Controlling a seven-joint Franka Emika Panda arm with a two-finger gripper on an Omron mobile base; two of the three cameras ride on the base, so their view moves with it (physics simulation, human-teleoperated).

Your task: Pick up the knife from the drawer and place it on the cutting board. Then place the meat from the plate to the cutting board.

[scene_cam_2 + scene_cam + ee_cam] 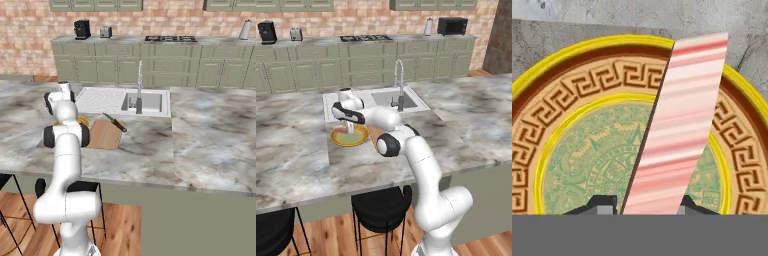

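I have the hand (349, 128) down over the plate (358, 140), which sits on the marble tabletop (301, 145) just in front of the sink (393, 98). In the hand view the two fingertips (602, 204) stand on either side of the meat (679, 125), pressed against its lower end, so I read the hand as closed on the meat. The meat shows there as a long pink-and-white streaked slab running slantwise across the plate, its far end reaching past the plate's yellow rim (587, 47). Whether the slab is lifted off the plate or resting on it I cannot tell.

In the left base view a bit of pink (341, 129) shows beside the fingers, above the plate's far-left part.

The cutting board (102, 135) lies flat on the tabletop, in front of the sink and just beside the plate (83, 120), on the plate's right as the right base view shows it. The knife (115, 122) lies across the board's far right corner, nearest the sink, with its blade hanging past the board's edge toward the sink.

The arm hides most of the plate in the right base view.
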